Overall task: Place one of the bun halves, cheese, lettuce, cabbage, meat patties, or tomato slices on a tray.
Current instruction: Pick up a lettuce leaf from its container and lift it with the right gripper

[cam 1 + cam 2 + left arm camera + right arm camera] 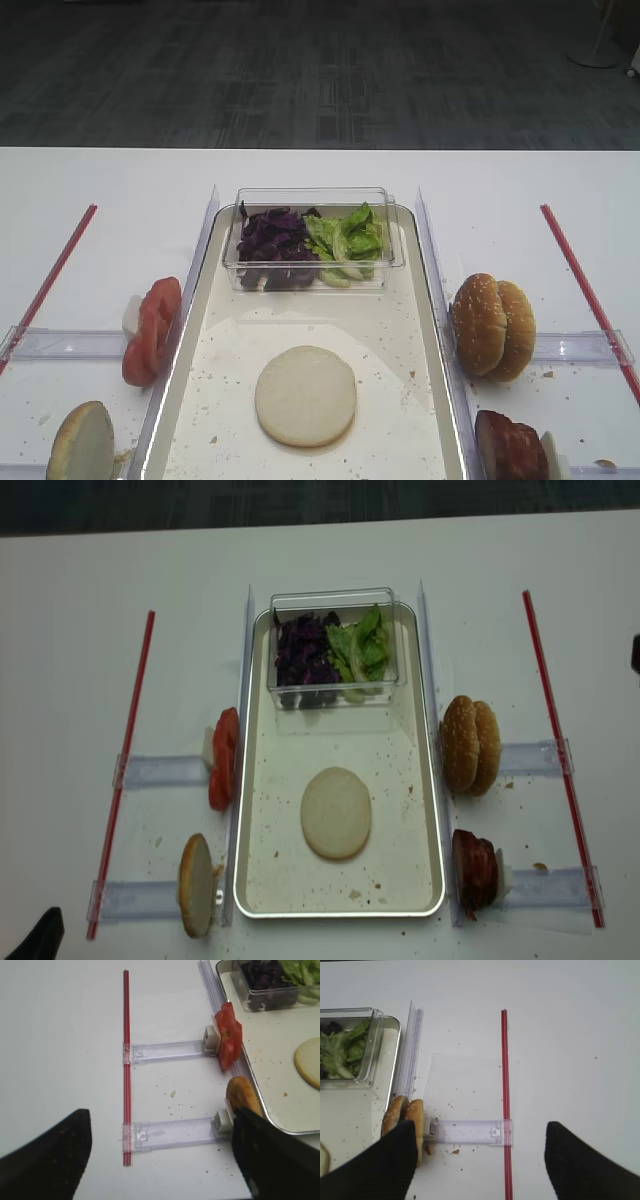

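One pale flat bun half (336,812) is seen lying face up on the floor of the tray (262,880), near its middle, so one placement can be judged as done. A clear tub (333,604) is set at the far end of the tray, and the cabbage (305,660) and lettuce (362,652) are kept inside it, side by side. The rest is found off the tray on the worktop (80,630): the tomato slices (223,758) and another bun half (196,885) stand on edge just beside the left rim, while two seeded bun halves (470,744) and the meat patties (476,870) stand just beside the right rim. No cheese can be made out.

The right gripper (480,1160) is held above the worktop near the seeded buns with its fingers (585,1165) spread wide and nothing between them. The left gripper (160,1155) is likewise held over the worktop by the near-left bun half, its fingers (45,1155) well apart and empty. Neither is in contact with any food.

If further layers are wanted, nearly all is judged as left: nothing but the single bun half has been put onto the tray floor.
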Robot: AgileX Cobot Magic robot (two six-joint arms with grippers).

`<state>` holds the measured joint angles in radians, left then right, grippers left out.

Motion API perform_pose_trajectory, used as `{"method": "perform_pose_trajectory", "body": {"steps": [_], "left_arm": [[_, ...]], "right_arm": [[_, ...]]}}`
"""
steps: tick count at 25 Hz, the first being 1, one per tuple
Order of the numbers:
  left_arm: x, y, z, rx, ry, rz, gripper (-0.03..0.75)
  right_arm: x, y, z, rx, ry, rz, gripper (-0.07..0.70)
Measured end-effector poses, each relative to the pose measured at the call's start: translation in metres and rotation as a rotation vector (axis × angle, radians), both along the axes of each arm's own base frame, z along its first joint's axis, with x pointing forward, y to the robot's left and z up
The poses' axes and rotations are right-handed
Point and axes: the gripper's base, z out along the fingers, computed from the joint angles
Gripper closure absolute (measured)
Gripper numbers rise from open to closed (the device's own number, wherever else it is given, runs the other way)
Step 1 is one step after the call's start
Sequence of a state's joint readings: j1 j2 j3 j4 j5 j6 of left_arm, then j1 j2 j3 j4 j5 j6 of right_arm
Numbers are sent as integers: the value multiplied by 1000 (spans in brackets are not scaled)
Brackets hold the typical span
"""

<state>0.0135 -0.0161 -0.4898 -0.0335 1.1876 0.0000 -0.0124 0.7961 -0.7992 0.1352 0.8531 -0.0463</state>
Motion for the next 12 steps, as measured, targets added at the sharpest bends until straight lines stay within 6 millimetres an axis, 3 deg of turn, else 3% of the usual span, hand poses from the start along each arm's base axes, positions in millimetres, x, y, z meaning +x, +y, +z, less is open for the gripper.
{"method": "perform_pose_trajectory", "body": {"steps": [12], "left_arm": [[0,0,0,0,0,0,183]], "right_arm": [[134,3,-5,49,134,32,79]]}}
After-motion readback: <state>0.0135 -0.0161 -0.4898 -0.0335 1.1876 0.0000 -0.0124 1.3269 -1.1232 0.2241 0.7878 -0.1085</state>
